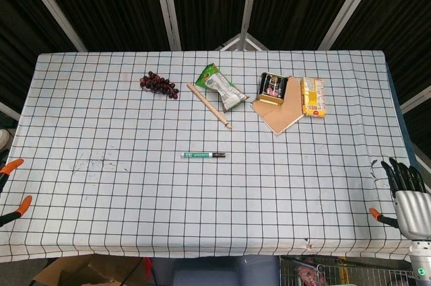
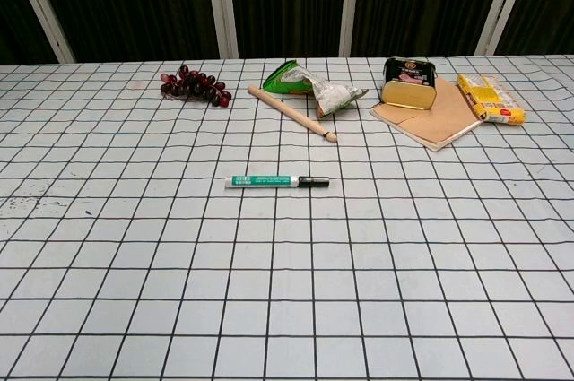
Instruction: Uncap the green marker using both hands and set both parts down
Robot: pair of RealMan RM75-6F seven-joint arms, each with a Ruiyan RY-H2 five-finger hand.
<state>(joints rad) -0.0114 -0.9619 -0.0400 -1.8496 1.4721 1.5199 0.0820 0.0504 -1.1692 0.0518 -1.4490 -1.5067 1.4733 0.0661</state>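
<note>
Head view has the slim green-and-white marker with its black cap (image 1: 203, 155) lying flat mid-tabletop, cap still on, nothing touching it. Right hand (image 1: 407, 188) sits off the tabletop's right edge, fingers straight and apart, holding nothing, probably parked before reaching in. Left hand isn't visible.

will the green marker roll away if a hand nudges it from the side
Probably yes: the slim green-and-white marker with a dark cap looks round and lies flat on the checked tablecloth, so a sideways nudge would likely roll it. It looks stiff and light, so it should lift without bending. Its smooth barrel may slip in a loose pinch.
</note>
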